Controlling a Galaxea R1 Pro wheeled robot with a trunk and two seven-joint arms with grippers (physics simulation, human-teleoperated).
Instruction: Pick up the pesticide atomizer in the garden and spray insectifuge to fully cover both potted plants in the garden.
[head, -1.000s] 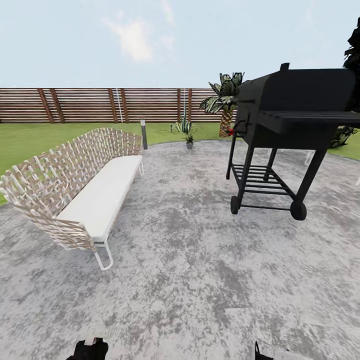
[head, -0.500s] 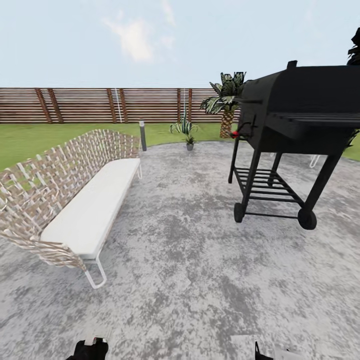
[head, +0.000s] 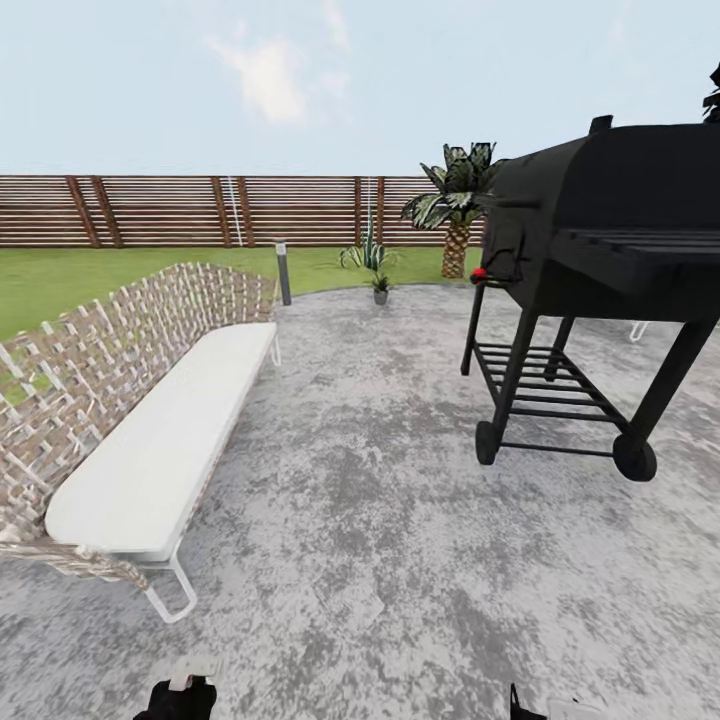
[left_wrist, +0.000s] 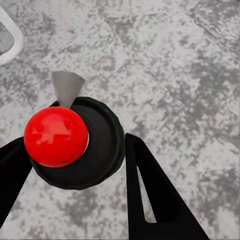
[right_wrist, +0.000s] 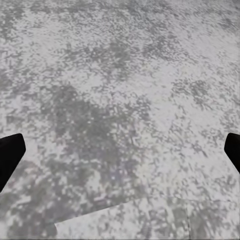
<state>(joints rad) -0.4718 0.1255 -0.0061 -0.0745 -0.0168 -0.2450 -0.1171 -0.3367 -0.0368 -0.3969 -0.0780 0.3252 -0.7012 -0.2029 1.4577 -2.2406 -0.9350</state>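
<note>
The pesticide atomizer (left_wrist: 102, 150) sits end-on between the black fingers of my left gripper (left_wrist: 75, 145), which is shut on it; I see its round black end, a red knob and a pale nozzle. Its whitish tip (head: 193, 668) pokes above the left gripper (head: 175, 702) at the head view's lower edge. My right gripper (right_wrist: 120, 150) is open over bare paving, and its tip (head: 518, 706) shows low in the head view. One small potted plant (head: 380, 288) in a grey pot stands far ahead at the paving's edge in the garden.
A woven bench (head: 130, 420) with a white cushion stands on the left and a black wheeled grill (head: 600, 260) on the right, with mottled grey paving (head: 370, 500) running between them. Beyond are a short lamp post (head: 283, 272), a striped plant (head: 365, 250), a palm-like shrub (head: 452, 205), lawn and a wooden slat fence (head: 200, 210).
The whole head view has shifted: the bench and grill look nearer and have slid outward and down, so the camera has moved forward. Both grippers sit in the same place in the picture.
</note>
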